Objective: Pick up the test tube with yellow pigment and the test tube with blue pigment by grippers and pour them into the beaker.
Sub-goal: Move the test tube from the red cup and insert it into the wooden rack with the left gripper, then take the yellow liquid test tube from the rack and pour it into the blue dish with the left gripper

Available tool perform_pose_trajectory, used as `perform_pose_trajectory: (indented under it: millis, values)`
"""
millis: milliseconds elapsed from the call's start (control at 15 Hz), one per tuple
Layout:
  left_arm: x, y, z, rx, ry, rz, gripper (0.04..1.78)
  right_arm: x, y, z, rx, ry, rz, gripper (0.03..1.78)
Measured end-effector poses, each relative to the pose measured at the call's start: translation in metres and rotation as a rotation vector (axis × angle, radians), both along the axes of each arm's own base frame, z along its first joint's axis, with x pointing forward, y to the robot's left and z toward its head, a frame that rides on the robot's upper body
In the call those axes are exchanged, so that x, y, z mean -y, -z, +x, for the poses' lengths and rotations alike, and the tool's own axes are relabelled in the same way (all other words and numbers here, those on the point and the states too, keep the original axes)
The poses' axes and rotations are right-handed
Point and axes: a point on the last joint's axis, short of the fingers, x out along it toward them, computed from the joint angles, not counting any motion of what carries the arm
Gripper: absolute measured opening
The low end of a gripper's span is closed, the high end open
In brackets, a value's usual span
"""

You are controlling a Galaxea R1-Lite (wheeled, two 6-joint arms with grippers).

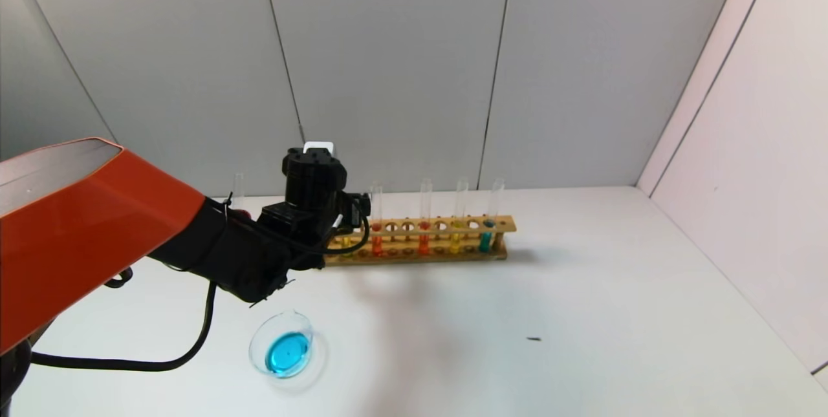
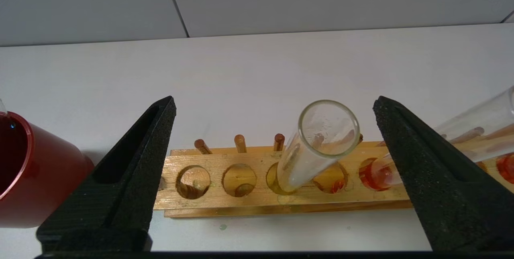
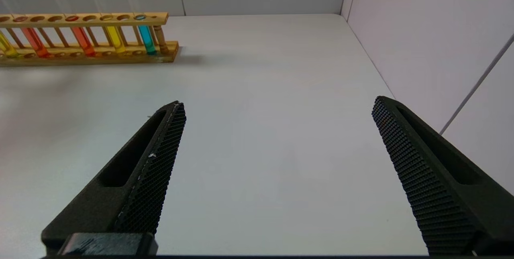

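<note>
On your left, the left gripper (image 2: 274,108) hangs over the left end of the wooden test tube rack (image 1: 420,239), its fingers (image 2: 132,162) spread wide and holding nothing. In the left wrist view you see the dark red cup (image 2: 24,170) standing just beside the left end of the rack. Between the open fingers stands the test tube with yellow pigment (image 2: 317,142), upright in its hole, its round mouth facing the camera; neither finger touches the glass. The two holes on the cup side of it have no tube in them. On its other side a tube with orange-red liquid (image 2: 441,142) leans partly behind the other finger.

On the table in front of the rack, near the left arm, you find the beaker (image 1: 283,344). It stands well apart from the rack and already contains bright blue liquid at its bottom. I cannot tell where the test tube with blue pigment is; a thin clear tube (image 1: 239,191) shows behind the arm, but its content is hidden.

Going to the right along the rack, you see two orange-red tubes, then a purer yellow tube (image 1: 457,223), and last a teal tube (image 1: 490,223) at the right end.

On your right, the right gripper (image 3: 277,106) is high over the bare white table (image 1: 614,313), well apart from the rack, with its fingers released and wide, holding nothing.
</note>
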Motion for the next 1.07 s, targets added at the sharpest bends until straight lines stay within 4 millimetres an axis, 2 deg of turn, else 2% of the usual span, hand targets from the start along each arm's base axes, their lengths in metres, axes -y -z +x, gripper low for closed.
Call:
perform_pose_trajectory:
  millis: [133, 267, 533, 667, 1067]
  values:
    - [0.0004, 0.0001, 0.0003, 0.000, 0.000, 0.001, 1.56, 0.0000, 0.0000, 0.0000, 0.000, 0.000, 0.001, 1.70]
    - [0.0029, 0.0006, -0.0008, -0.001, 0.007, 0.003, 1.33, 0.0000, 0.0000, 0.0000, 0.000, 0.000, 0.001, 1.70]
    - [0.0055, 0.0011, -0.0020, -0.002, 0.014, 0.000, 0.59, 0.0000, 0.0000, 0.0000, 0.000, 0.000, 0.001, 1.70]
    - [0.0061, 0.0017, -0.0016, -0.002, 0.015, 0.002, 0.34, 0.0000, 0.0000, 0.0000, 0.000, 0.000, 0.000, 1.70]
    - [0.0069, 0.0019, -0.0010, -0.001, 0.017, 0.002, 0.32, 0.0000, 0.0000, 0.0000, 0.000, 0.000, 0.001, 1.70]
